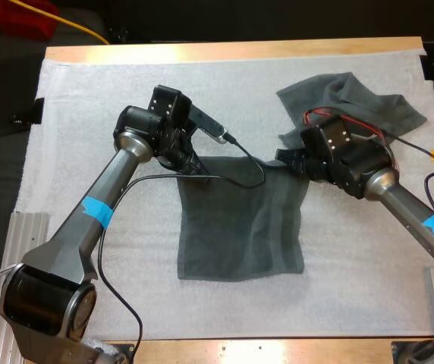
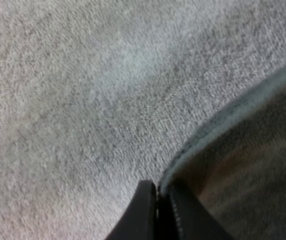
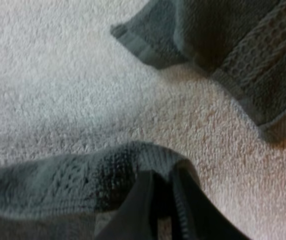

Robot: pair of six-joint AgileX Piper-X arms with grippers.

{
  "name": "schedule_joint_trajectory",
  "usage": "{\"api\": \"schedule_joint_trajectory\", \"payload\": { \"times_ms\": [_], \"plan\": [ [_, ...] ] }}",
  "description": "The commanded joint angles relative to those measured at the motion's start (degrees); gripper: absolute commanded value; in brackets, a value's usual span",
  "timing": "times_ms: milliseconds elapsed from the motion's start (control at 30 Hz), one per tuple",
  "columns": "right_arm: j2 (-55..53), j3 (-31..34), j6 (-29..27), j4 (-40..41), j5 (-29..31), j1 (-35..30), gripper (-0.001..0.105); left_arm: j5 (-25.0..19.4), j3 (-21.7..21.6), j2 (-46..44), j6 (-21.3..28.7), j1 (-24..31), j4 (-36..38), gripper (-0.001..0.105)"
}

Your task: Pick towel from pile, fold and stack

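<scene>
left hand (image 2: 157, 196) pinching towel (image 2: 243, 155) edge, white mat (image 2: 83, 90)

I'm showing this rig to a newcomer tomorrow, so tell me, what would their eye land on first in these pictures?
Most striking is the flat towel spread in the middle of the white mat, with the left gripper and the right gripper each shut on one of its far corners. Next comes the crumpled towel at the mat's far right, beyond the right gripper.
</scene>
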Motion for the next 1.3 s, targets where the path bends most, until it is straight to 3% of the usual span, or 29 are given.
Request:
{"api": "schedule_joint_trajectory", "payload": {
  "times_ms": [0, 100, 167, 233, 267, 433, 500, 700, 867, 1133, 1267],
  "plan": [
    [0.0, -0.1, 0.1, -0.4, 0.7, -0.2, 0.001, -1.0, -0.1, -0.2, -0.8, 0.0, -0.9, 0.002],
    [0.0, -0.1, 0.2, -0.5, 1.0, -0.2, 0.002, -1.3, -0.1, -0.2, -0.8, 0.0, -1.4, 0.02],
    [0.0, -0.1, 0.2, -0.5, 1.1, -0.2, 0.006, -1.3, -0.1, -0.2, -0.8, 0.0, -1.5, 0.04],
    [0.0, -0.1, 0.2, -0.6, 1.1, -0.2, 0.018, -1.4, -0.1, -0.2, -0.8, 0.0, -1.9, 0.063],
    [0.0, -0.1, 0.2, -0.8, 1.1, -0.2, 0.025, -1.8, -0.1, -0.2, -0.9, 0.0, -1.9, 0.069],
    [0.0, -0.1, -2.1, -2.8, -0.7, -0.2, 0.076, -2.5, -0.1, -0.7, -1.1, 0.0, -1.1, 0.06],
    [0.0, -0.1, -4.0, -3.1, -2.4, -0.2, 0.083, -2.4, -0.1, -1.3, -1.1, 0.0, -0.6, 0.058],
    [-0.9, -0.1, -9.9, 1.5, -4.5, 0.0, 0.083, -1.9, -0.1, -6.0, -1.1, 0.0, 1.2, 0.058],
    [-4.9, -0.1, -14.4, 9.3, -4.5, 0.0, 0.083, 0.4, -0.1, -12.1, -2.1, -0.1, 5.0, 0.069],
    [-10.6, -0.1, -15.4, 14.4, -7.0, 0.0, 0.081, 0.5, -0.1, -17.8, -2.9, -0.4, 10.8, 0.069],
    [-14.6, -0.1, -15.6, 17.1, -7.9, 1.3, 0.081, 3.4, -0.1, -22.4, -5.4, -0.4, 13.9, 0.069]
  ]
}}
